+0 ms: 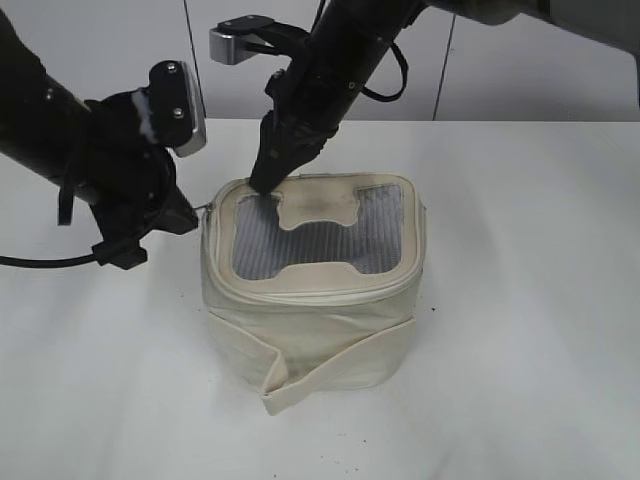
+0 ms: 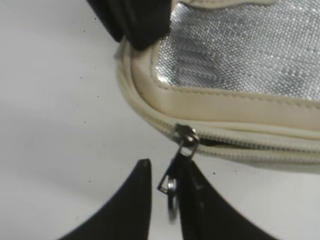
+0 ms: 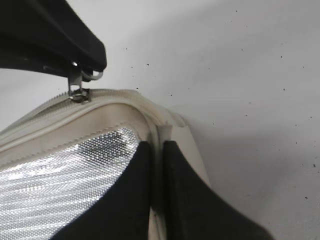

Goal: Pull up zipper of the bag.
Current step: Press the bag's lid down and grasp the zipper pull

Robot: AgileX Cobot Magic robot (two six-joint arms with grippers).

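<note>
- Sitting at frame centre on the white table [image 1: 540, 380], the boxy cream leatherette bag [image 1: 315, 300] faces up.
- Left black gripper [image 2: 162, 192] pinches the silver wire ring pull [image 2: 170, 192] of the cream zipper [image 2: 250, 142], lower centre.
- Right black gripper [image 3: 157, 200], nearly closed, presses the lid's corner edge.

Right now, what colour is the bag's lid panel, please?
Silvery-grey mesh lid panel, clearest in the left wrist view.

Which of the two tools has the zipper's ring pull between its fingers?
The left tool: the ring pull hangs between its fingers. The right tool pinches the bag lid's corner instead.

Bare table [image 1: 540, 330] lies open right of the bag [image 1: 315, 300].
</note>
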